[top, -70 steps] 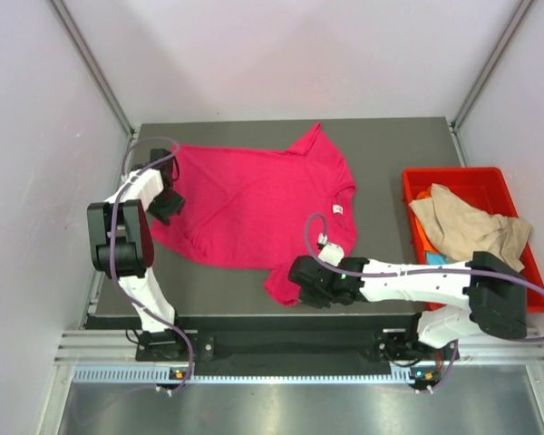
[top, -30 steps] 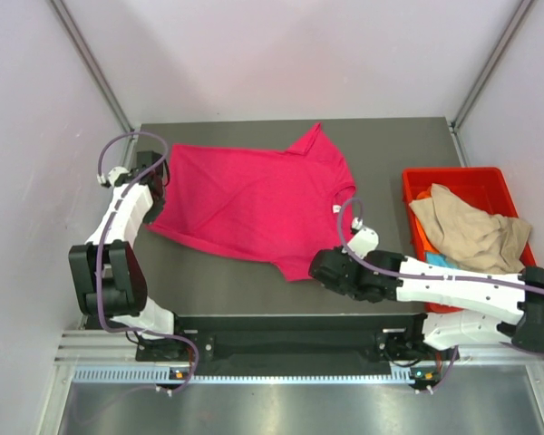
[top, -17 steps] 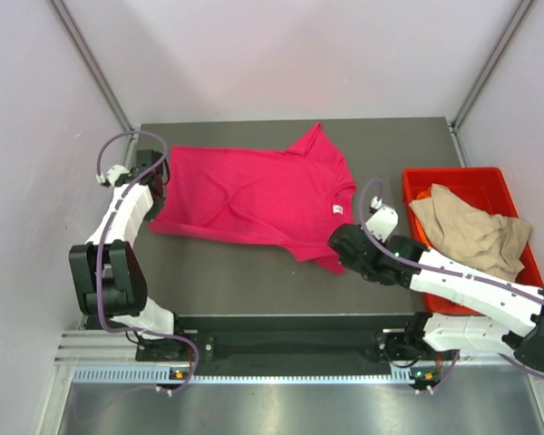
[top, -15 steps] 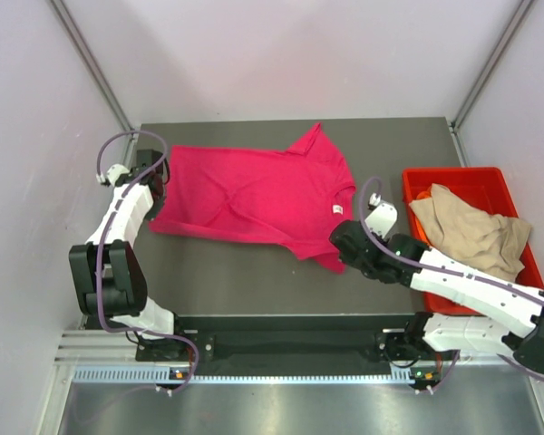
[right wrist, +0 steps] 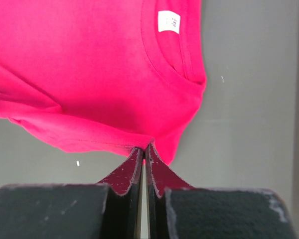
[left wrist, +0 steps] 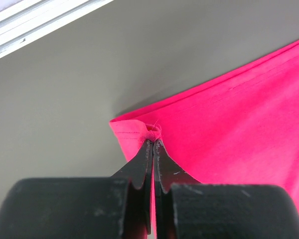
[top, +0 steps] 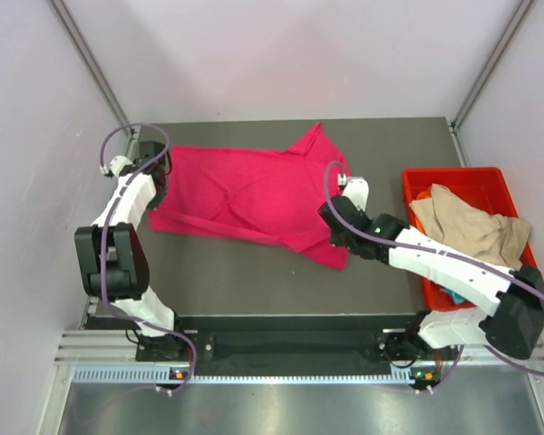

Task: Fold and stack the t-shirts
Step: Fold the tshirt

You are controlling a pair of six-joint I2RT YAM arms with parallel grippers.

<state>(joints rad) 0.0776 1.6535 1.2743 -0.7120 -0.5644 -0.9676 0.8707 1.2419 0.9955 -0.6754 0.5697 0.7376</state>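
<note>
Pinching opposite ends of the magenta t-shirt's near side, left gripper and right gripper hold that side raised off the table; no fold looks finished, and the tan t-shirt waits in the bin.

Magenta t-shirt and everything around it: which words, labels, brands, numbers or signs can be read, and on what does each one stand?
On the magenta t-shirt, the white neck label inside the collar: faint printed marks, too small and blurred to read.
Nothing else in the three views carries any readable text.
</note>
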